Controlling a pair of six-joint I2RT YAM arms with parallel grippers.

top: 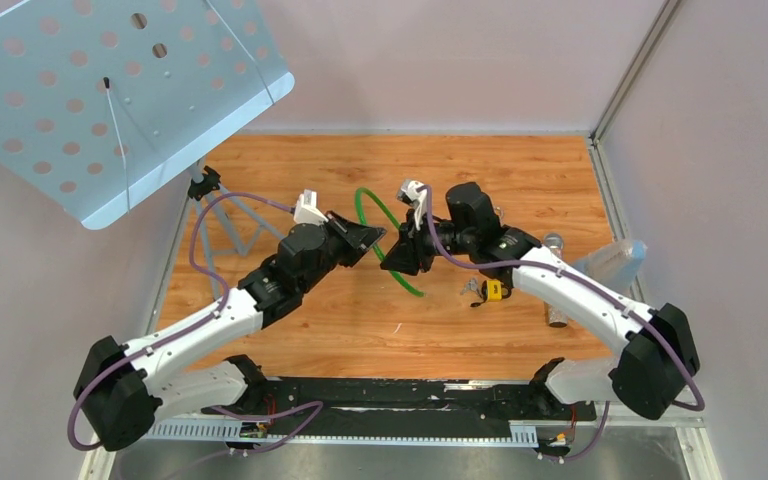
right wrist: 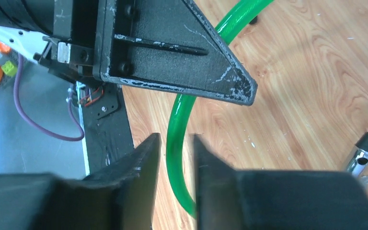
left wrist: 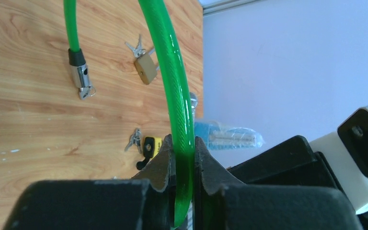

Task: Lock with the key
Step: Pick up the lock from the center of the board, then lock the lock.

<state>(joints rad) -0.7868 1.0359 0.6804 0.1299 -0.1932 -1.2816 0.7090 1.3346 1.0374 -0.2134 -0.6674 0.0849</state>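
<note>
A green cable lock (top: 372,200) arcs up off the wooden table. My left gripper (top: 368,238) is shut on the cable (left wrist: 170,57) and holds it raised; the cable runs up between its fingertips (left wrist: 183,143). My right gripper (top: 400,262) is open, its jaws either side of the same cable (right wrist: 172,129) just below the left gripper, not squeezing it. The cable's metal lock barrel (left wrist: 80,74) hangs above the table with a small key ring at its end, and it also shows in the right wrist view (right wrist: 359,155).
A yellow padlock (top: 493,291) with keys lies under the right forearm. A brass padlock (left wrist: 145,68) with keys lies further off. A plastic bag (top: 610,262) sits at the right edge. A perforated blue panel (top: 110,90) on a stand overhangs the back left.
</note>
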